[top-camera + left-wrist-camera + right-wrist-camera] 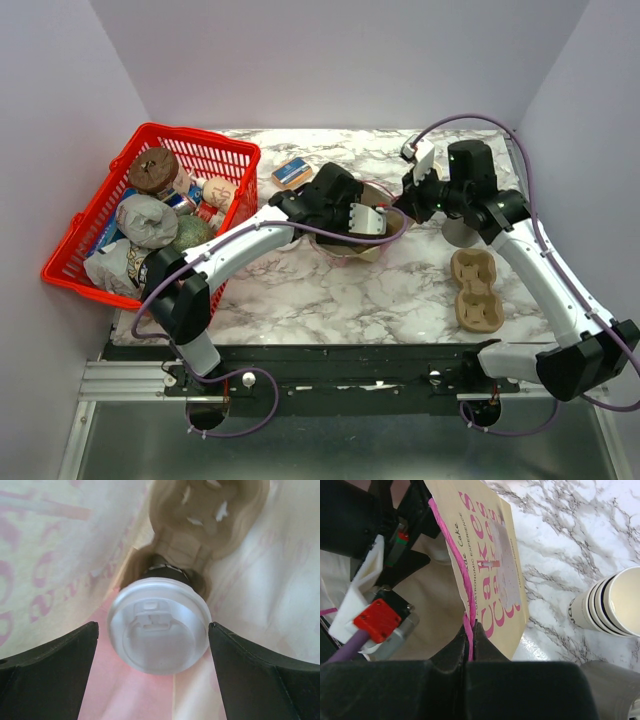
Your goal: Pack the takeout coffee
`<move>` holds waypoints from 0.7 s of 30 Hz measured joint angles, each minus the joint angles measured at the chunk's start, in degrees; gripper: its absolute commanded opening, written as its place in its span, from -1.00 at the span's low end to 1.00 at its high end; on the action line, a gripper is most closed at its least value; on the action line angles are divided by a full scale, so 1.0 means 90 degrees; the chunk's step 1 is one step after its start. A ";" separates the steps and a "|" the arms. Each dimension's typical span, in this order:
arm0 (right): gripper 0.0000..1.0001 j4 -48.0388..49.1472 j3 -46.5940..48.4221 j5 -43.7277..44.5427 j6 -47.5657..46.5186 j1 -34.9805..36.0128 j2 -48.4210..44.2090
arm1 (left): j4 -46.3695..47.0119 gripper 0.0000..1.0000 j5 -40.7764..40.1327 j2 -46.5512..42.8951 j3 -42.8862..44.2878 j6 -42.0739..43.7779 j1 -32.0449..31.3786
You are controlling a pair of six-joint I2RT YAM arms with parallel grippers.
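While the right claw (470,639) pinches the rim of the paper bag (492,555), fingers pressed together on the pink-edged lip to hold the mouth wide, the left claw (152,626) is down inside. And look at that: the takeout coffee (159,632) stands upright at the bottom of the bag, white lid on, its base apparently seated in a well of the cardboard carrier (200,525). The left claw is spread wide, one finger on each side of the lid with a gap showing only on the left, gripping nothing. I'd call the main job done: cup lidded, cup in the bag. What's left, by my reckoning, is lifting the left arm clear without clipping the lid, then letting go of the rim. Out on the surface (400,300), a second carrier (475,290) and the stack of plain cups (612,605) sit well aside.
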 measured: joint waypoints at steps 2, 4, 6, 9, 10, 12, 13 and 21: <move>-0.99 -0.0005 0.0027 -0.0024 -0.0002 -0.0053 0.0032 | 0.0044 0.97 0.0034 -0.0053 0.0000 -0.0010 0.0000; -0.99 -0.0024 0.0053 -0.0049 -0.0005 -0.0107 0.0063 | 0.0068 0.97 0.0143 -0.0078 0.0007 -0.0061 0.0002; -0.99 -0.0051 0.0075 -0.0075 -0.0007 -0.0146 0.0100 | 0.0041 0.97 0.0245 -0.0078 0.0029 -0.0117 0.0002; -0.99 -0.0138 0.0172 -0.0100 -0.0029 -0.0189 0.0204 | -0.0061 0.97 0.0401 -0.0078 0.0141 -0.0216 0.0005; -0.99 -0.0165 0.0221 -0.0104 -0.0049 -0.0202 0.0253 | -0.0114 0.97 0.0478 -0.0078 0.0226 -0.0262 0.0007; -0.99 -0.0257 0.0338 -0.0102 -0.0061 -0.0214 0.0347 | -0.0197 0.97 0.0576 -0.0078 0.0359 -0.0338 0.0012; -0.99 -0.0296 0.0398 -0.0102 -0.0070 -0.0219 0.0398 | -0.0228 0.97 0.0610 -0.0078 0.0415 -0.0372 0.0015; -0.99 -0.0627 0.0930 -0.0092 -0.0231 -0.0277 0.0775 | -0.0350 0.97 0.0821 -0.0078 0.0478 -0.0733 0.0017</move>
